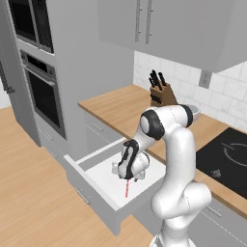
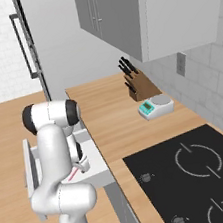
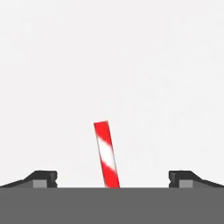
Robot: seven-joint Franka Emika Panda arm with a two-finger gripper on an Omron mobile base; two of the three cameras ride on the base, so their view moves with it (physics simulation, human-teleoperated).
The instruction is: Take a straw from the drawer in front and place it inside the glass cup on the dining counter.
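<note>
Left base view: a tall grey cabinet column holds a dark-glass built-in wall oven (image 1: pixel 43 94) at far left. To its right, the wide shallow drawer (image 1: pixel 103 200) with a light grey front, slim silver bar handle and smooth white interior stands pulled out beneath the wall-side wooden worktop (image 1: pixel 120 108). The thin, straight red-pink straw (image 1: pixel 127 187) lies flat on the drawer floor, its long axis running roughly front to back, 1 end toward the drawer front and the other hidden under the hand. The 2-finger gripper (image 1: pixel 126 176) of the white arm hangs directly above the straw's far end, pointing down into the drawer. Farther right, a brown wooden knife block (image 1: pixel 162 94) with black handles stands by the white tiled wall, and a glossy black cooktop (image 1: pixel 226 161) is set into the worktop.

Right base view: the arm's white links cover most of the drawer (image 2: pixel 93 161); a short length of straw (image 2: pixel 72 176) shows beside them. A small grey kitchen scale (image 2: pixel 156 107) with a teal panel sits just beside the knife block (image 2: pixel 137 87).

Hand view: the red straw (image 3: pixel 106 154) with pale stripes lies on plain white, nearly upright and leaning slightly left, between the 2 dark fingertips (image 3: pixel 41 178). The jaws stand spread wide, well clear of the straw on both sides, gripping nothing.
</note>
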